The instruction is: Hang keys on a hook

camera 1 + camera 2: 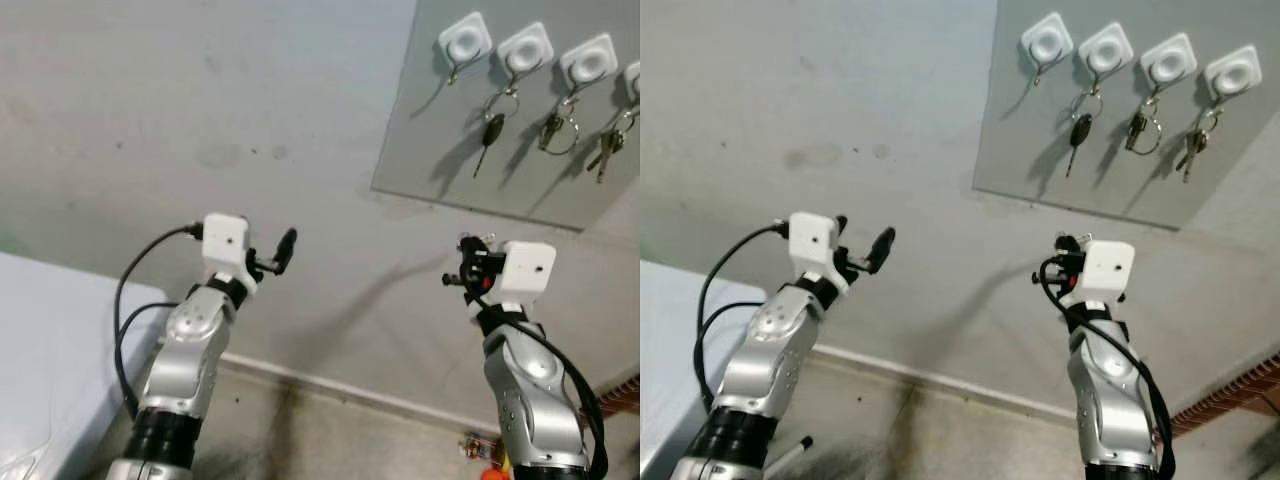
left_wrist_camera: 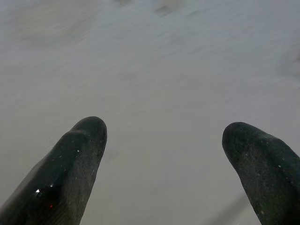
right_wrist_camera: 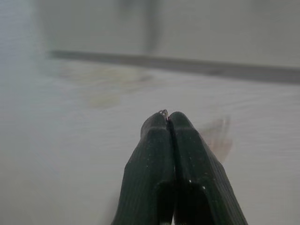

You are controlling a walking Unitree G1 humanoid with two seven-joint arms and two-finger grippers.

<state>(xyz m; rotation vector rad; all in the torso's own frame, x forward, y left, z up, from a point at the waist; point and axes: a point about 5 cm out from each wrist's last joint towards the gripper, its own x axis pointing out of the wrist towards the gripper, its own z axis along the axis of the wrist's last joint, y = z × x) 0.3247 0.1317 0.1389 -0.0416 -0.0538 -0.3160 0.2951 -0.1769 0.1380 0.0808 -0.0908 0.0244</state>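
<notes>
**Operator:** While I hold both arms raised toward the wall [image 1: 150, 120], my right gripper [image 3: 168, 117] is clenched, fingers pressed flat together, with a small glint of metal ring [image 3: 163, 112] pinched at the tips. I take that for the keys, though the rest is hidden.

**Inspector:** And the hooks?

**Operator:** Four white hooks sit in a row on a grey board [image 1: 1040, 160], up and to the right of that gripper, well apart from it. The leftmost hook [image 1: 1047, 44] is bare; the second hook [image 1: 1106, 46], third hook [image 1: 1168, 60] and fourth hook [image 1: 1232, 72] each carry a hanging key bunch.

**Inspector:** Left side?

**Operator:** My left gripper [image 1: 272, 255] is released, fingers spread wide, facing plain wall with nothing between them.

**Inspector:** Room to move?

**Operator:** Bare wall lies between the right gripper and the board's lower edge. A white surface [image 1: 50, 340] stands beside my left arm, and a baseboard [image 1: 330, 385] runs below
</notes>
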